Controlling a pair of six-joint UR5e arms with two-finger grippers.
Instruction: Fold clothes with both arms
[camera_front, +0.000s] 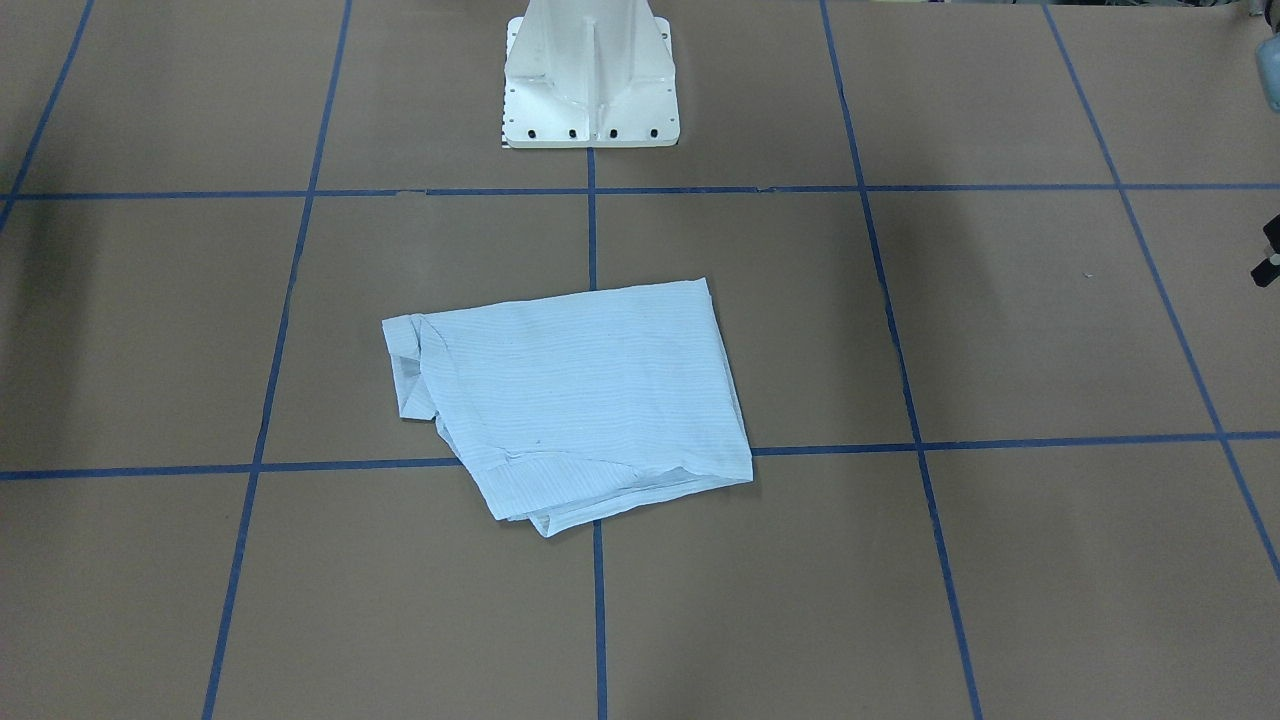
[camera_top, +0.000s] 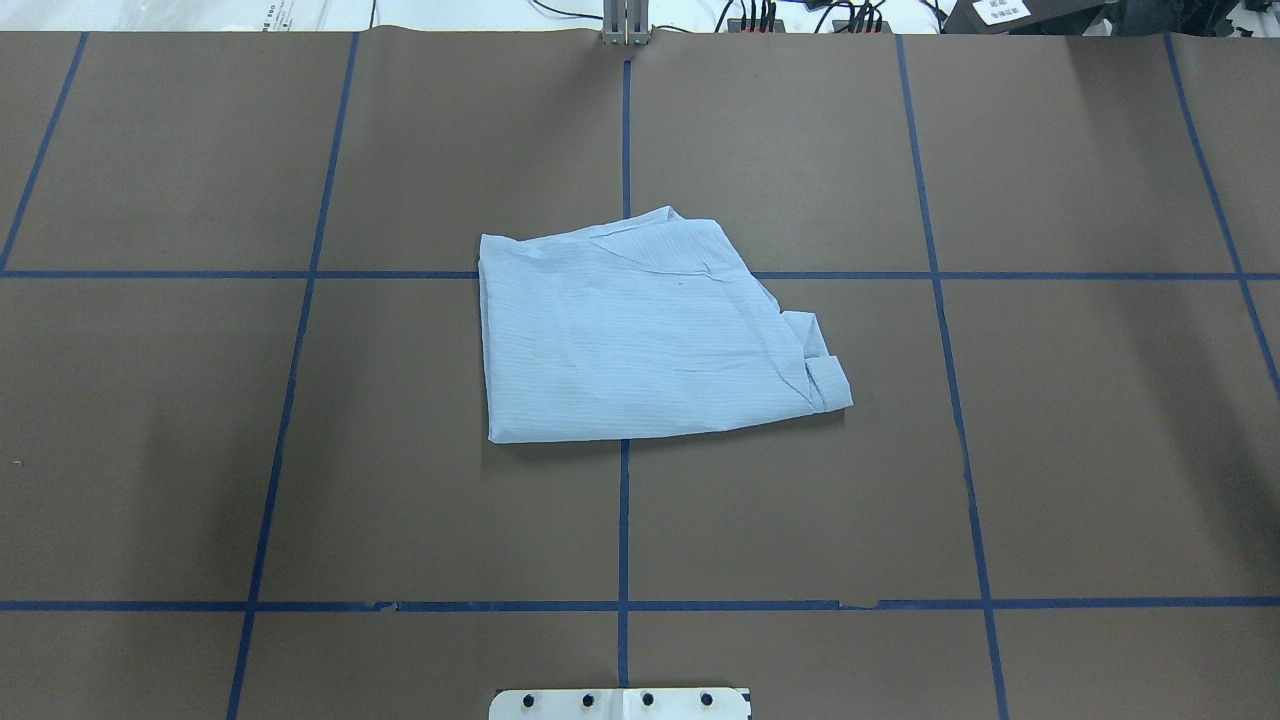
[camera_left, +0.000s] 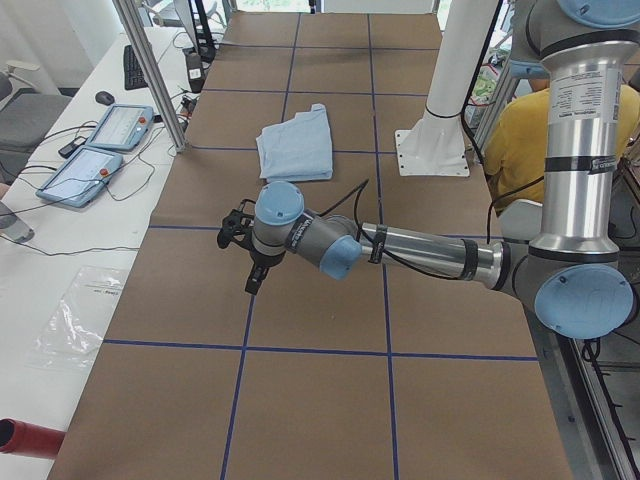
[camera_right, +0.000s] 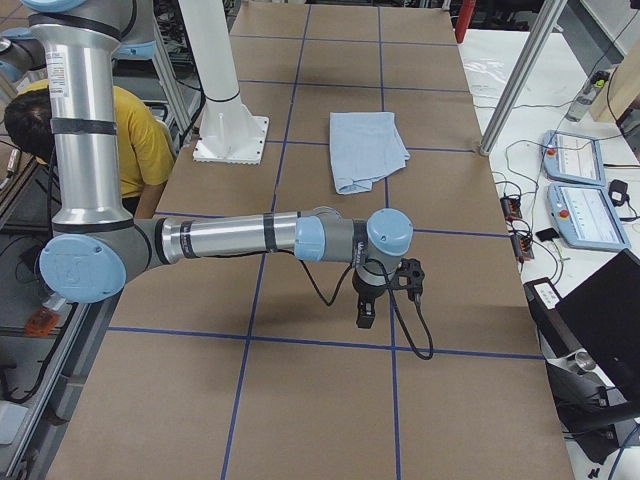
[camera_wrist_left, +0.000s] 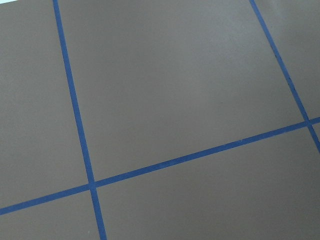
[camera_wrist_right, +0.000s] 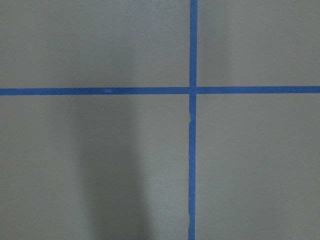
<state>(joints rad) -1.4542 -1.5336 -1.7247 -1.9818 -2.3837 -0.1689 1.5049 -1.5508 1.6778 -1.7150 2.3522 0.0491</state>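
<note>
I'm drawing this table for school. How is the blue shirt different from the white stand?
The shirt is light blue with fine stripes; the stand is plain white. The shirt lies flat and folded, rumpled at one end; the stand rises upright like a post. The shirt is creased cloth; the stand looks hard, with bolt holes along its foot. Both rest on the brown table, along its middle blue line.

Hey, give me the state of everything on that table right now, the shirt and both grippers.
shirt: folded into a compact bundle, lying flat, nothing touching it.
left gripper: over bare table, away from the shirt; open.
right gripper: over bare table, away from the shirt; open.
</note>
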